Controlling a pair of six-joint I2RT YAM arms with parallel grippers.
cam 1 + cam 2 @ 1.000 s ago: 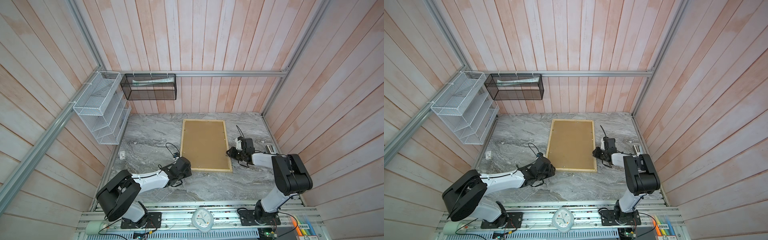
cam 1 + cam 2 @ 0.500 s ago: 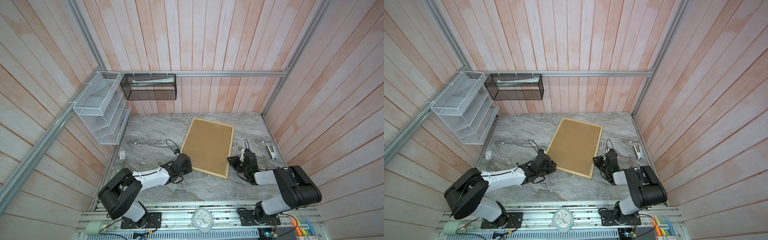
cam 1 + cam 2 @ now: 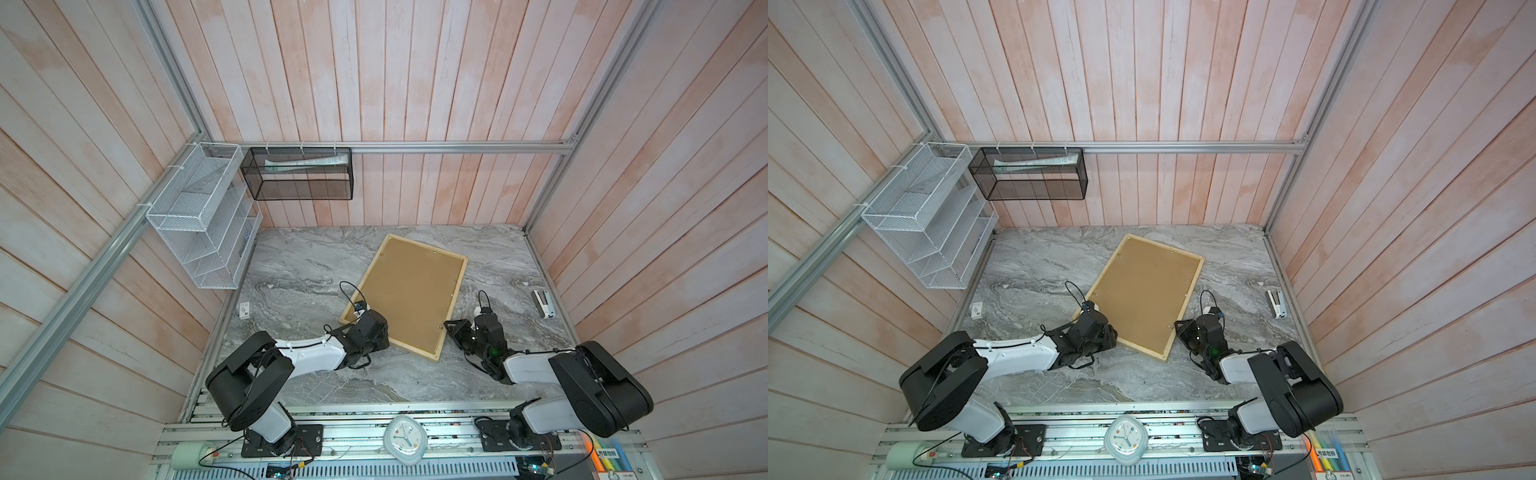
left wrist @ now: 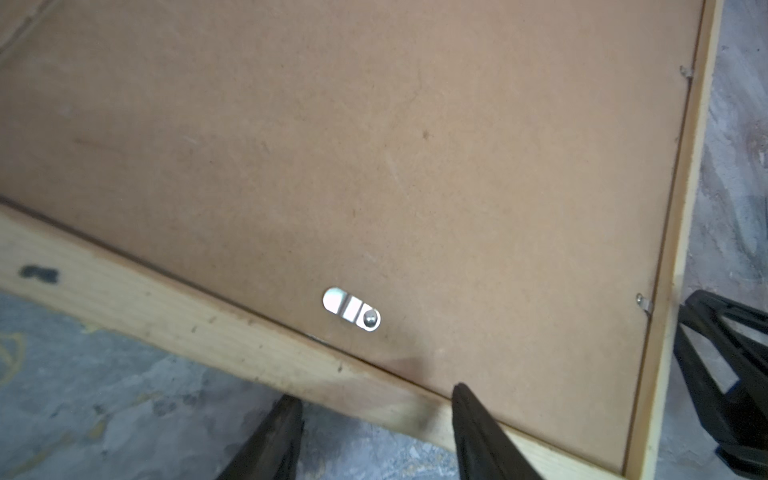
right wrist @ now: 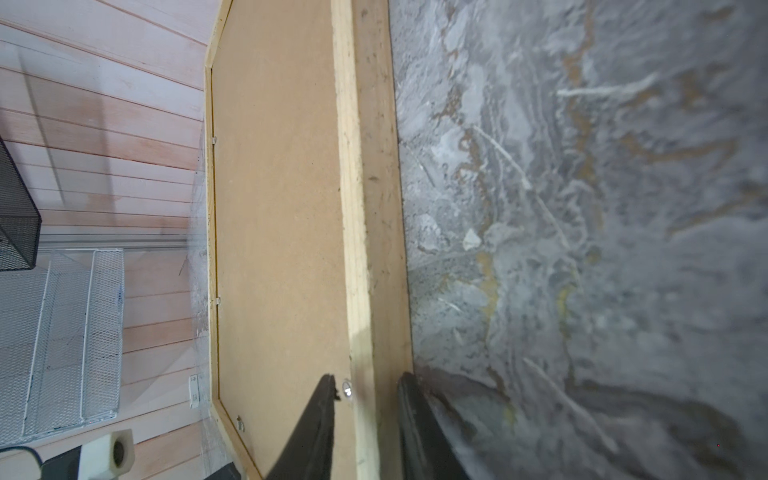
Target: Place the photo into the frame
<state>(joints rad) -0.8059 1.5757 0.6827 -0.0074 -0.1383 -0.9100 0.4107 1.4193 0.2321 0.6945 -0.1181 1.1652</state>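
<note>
Lying face down and askew on the marble table [image 3: 299,266], the frame [image 5: 353,187] shows me only its back; the brown backing board [image 3: 409,291] fills it, edged by pale wood slats. In both top views one corner points toward the rear wall, and the near edge slants between the two arms. The left gripper [image 4: 372,395] sits at the near short slat by the left corner, one finger [image 4: 274,440] down on the table side, the other over the board's edge, close to a small metal tab [image 4: 351,309]; whether it pinches the wood I cannot tell. The right gripper [image 5: 368,380] straddles the long right slat close to the near corner, one finger above the board, one outside; whether it grips I cannot tell either.
</note>
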